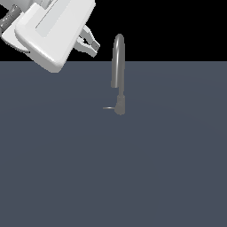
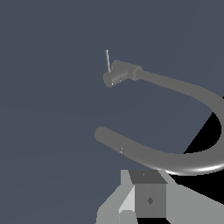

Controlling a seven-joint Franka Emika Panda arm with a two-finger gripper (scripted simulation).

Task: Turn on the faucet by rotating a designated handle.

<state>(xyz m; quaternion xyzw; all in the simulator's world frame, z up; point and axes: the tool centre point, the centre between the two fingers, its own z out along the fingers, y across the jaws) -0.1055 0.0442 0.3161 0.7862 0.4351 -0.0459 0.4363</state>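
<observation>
The faucet (image 1: pixel 119 66) stands upright on the grey floor, a slim grey gooseneck rising from a thicker short base (image 1: pixel 120 104). The handle (image 1: pixel 108 107), a thin short rod, sticks out from the base toward the exterior view's left. My gripper (image 1: pixel 95 48) hangs high up, level with the top of the spout and to its left in the exterior view, apart from it. It is closed with nothing in it. In the wrist view the arched faucet (image 2: pixel 175 159) curves just beyond one of my fingers (image 2: pixel 148 199), and the handle (image 2: pixel 107 61) shows farther off at the base.
A flat dark grey-blue floor (image 1: pixel 168 168) fills the scene. The large white arm (image 1: pixel 53 31) takes up the upper corner on the exterior view's left. Nothing else stands near the faucet.
</observation>
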